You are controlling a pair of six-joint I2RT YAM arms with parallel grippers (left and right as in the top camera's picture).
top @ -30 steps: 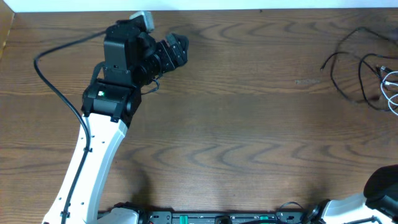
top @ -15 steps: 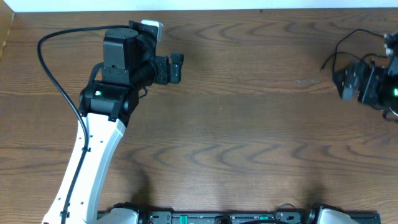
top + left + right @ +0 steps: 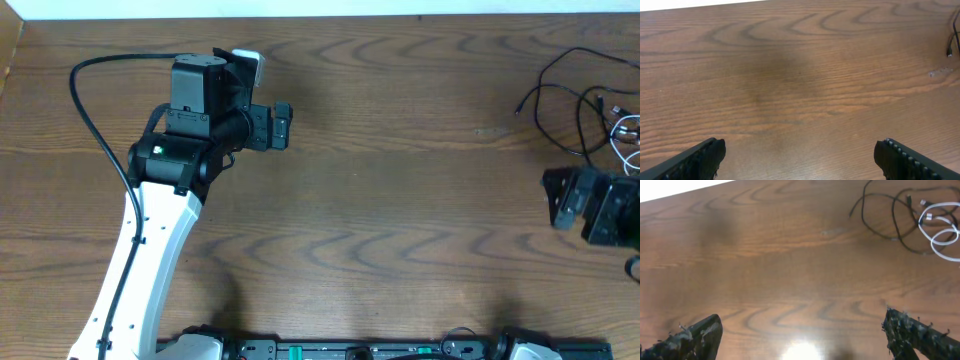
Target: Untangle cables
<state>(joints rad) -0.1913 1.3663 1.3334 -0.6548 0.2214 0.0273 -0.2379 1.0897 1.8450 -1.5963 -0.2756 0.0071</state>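
Tabletop (image 3: 400, 200) of dark wood grain, white strip (image 3: 400, 8) beyond its far edge. Left gripper (image 3: 285, 126) and right gripper (image 3: 553, 198) gape wide, empty. Cables (image 3: 920, 220), black and white loops, lie ahead-right of right gripper, untouched.

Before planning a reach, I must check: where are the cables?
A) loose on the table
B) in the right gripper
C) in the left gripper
A: the cables lie loose on the table, and the left gripper and right gripper both stand open and empty.
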